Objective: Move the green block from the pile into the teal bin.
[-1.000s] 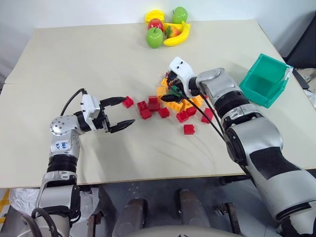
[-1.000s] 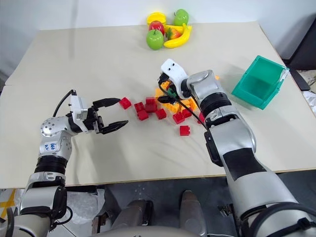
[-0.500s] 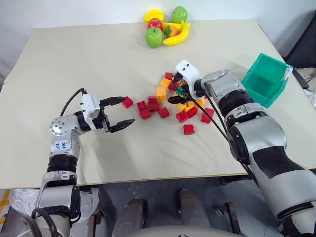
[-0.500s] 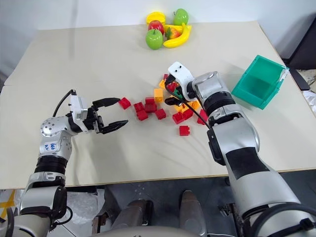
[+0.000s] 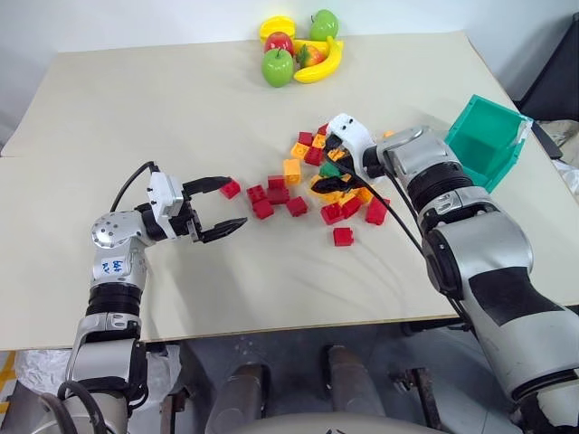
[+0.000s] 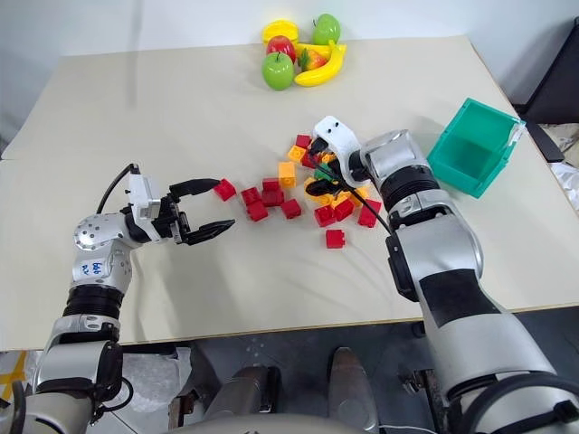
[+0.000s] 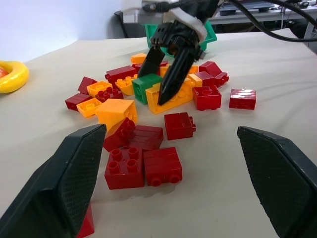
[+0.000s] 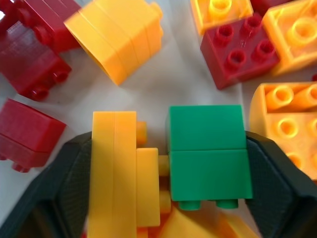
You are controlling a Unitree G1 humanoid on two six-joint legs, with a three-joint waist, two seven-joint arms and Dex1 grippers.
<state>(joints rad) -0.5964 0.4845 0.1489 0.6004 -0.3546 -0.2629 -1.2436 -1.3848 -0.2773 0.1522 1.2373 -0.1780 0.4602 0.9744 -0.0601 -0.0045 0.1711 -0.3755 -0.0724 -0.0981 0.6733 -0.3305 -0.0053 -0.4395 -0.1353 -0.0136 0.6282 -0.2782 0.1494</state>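
Beige table [image 5: 181,108]; toy fruit [image 5: 294,54] at far edge. Pile [image 5: 317,185] centre; bin [image 5: 484,145] far right. Right gripper [image 8: 166,163] wide, straddling green block [image 8: 205,156] plus orange brick [image 8: 116,168]. Risk: both bricks pinched together. Left gripper [image 5: 217,205] open, empty.

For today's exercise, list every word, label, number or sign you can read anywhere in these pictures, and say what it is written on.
Blue handwritten marks on the left arm's grey shoulder-side joint: too small and blurred to read.
Bricks in the pile, the green block, the teal bin, toy fruit: no text visible.
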